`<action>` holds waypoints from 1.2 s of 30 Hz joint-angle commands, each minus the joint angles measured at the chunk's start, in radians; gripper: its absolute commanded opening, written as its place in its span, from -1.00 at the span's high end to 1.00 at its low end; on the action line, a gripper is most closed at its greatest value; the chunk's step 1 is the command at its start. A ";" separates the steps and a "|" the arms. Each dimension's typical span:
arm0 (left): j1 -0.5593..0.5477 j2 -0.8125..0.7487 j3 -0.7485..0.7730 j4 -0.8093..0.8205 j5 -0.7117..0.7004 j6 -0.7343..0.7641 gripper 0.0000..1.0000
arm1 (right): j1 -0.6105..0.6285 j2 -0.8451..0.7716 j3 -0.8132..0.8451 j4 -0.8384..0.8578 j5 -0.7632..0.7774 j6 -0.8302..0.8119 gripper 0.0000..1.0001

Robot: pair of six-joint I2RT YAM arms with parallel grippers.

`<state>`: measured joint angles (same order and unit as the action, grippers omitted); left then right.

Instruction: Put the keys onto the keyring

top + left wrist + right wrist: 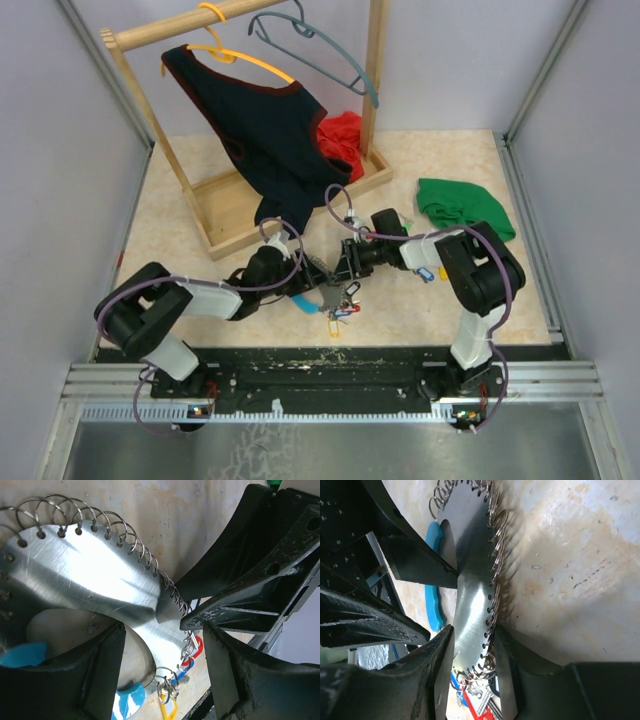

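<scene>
At the near middle of the surface [170, 250], the two arms meet over the keyring [90, 575], a brushed metal crescent edged with a wire coil and backed by a light-blue band. The right claw [472, 637] is closing across the crescent, one finger over its flat face and the other beyond the coil. The left claw [164, 627] stands apart, its fingers on either side of the crescent's narrow part. The keys [342, 310], with red, blue and yellow caps, hang from small rings at the coil's near end. Farther back, the wooden rack's base tray [225, 205] holds a red cloth [343, 140], and the hem of a dark garment [265, 130] hangs down into it. A green cloth [460, 205] lies to the right.
</scene>
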<state>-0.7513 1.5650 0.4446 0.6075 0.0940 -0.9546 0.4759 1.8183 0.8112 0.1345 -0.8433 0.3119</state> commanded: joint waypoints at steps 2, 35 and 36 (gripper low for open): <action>-0.006 0.022 -0.032 0.061 -0.011 -0.010 -0.38 | 0.015 0.004 -0.033 0.124 -0.050 0.070 0.34; 0.000 -0.134 -0.216 0.403 -0.053 -0.239 -0.19 | 0.051 -0.326 -0.237 0.485 0.148 0.390 1.00; 0.000 -0.117 -0.214 0.428 -0.047 -0.244 -0.17 | 0.054 -0.332 -0.244 0.494 0.158 0.399 1.00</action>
<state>-0.7506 1.3918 0.2100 0.9104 0.0216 -1.1549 0.5022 1.5585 0.5789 0.5018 -0.7151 0.6571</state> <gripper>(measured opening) 0.600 0.016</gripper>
